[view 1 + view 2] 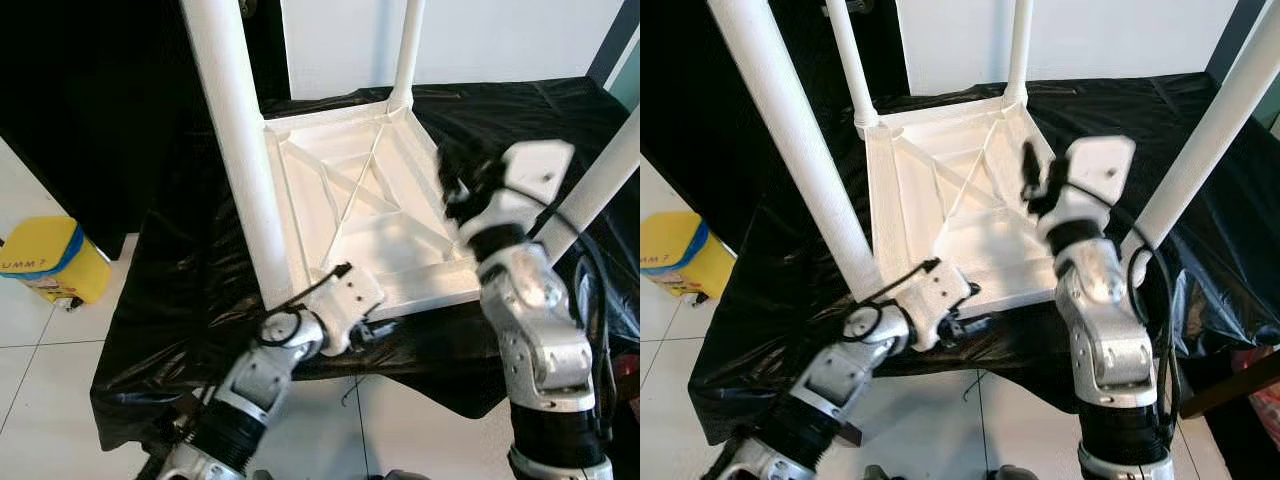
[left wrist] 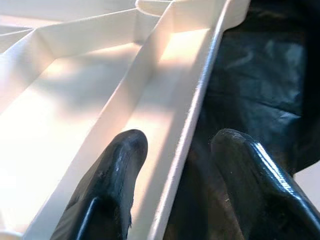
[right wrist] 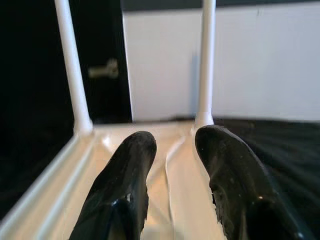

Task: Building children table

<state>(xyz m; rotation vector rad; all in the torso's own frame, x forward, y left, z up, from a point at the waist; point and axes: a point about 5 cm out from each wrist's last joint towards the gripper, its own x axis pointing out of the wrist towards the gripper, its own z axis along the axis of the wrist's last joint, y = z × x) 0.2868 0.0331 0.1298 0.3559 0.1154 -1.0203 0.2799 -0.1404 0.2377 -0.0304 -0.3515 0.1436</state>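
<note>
Left wrist view is showing the left end effector (image 2: pixel 175 190) straddling the upturned white table's (image 1: pixel 370 200) near rim, fingers parted; the right end effector (image 3: pixel 172 185) is hovering open above that table.

A children table (image 1: pixel 350 215) is lying upside down on a covered work surface (image 1: pixel 190 300), its ribbed underside facing up and its four legs standing upright, one at each corner. The near left leg (image 1: pixel 240 150) is rising just behind the left gripper (image 2: pixel 175 170), which is sitting at the near edge of the tabletop with one finger (image 2: pixel 112 185) inside the rim and the other outside it, over the cover. The right gripper (image 3: pixel 172 170) is hovering above the right part of the underside, pointing toward the two far legs. The near right leg (image 1: pixel 1210 140) is standing to its right. A container (image 1: pixel 50 260) is sitting on the floor to the left.
</note>
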